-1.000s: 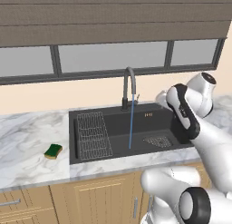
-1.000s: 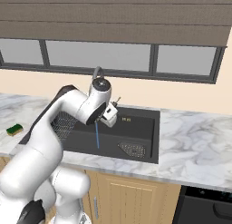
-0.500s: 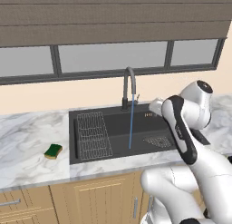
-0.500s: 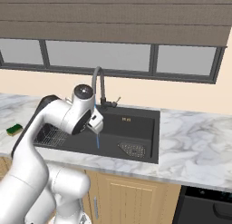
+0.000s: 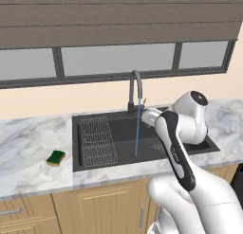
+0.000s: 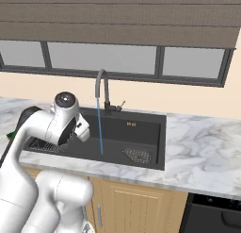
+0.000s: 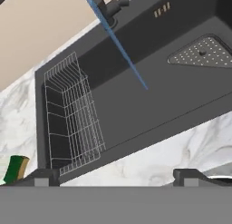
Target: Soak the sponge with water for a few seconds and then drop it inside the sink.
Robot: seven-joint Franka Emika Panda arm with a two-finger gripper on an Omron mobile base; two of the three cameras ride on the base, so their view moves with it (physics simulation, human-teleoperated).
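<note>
No readable text, labels or numbers appear anywhere.

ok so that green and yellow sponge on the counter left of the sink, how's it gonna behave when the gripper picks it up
The sponge looks small and blocky, so it is probably light and squashes between the fingers. It lies flat on the marble counter, so it is unlikely to roll. Still dry-looking, away from the water, it probably will not slip.
</note>
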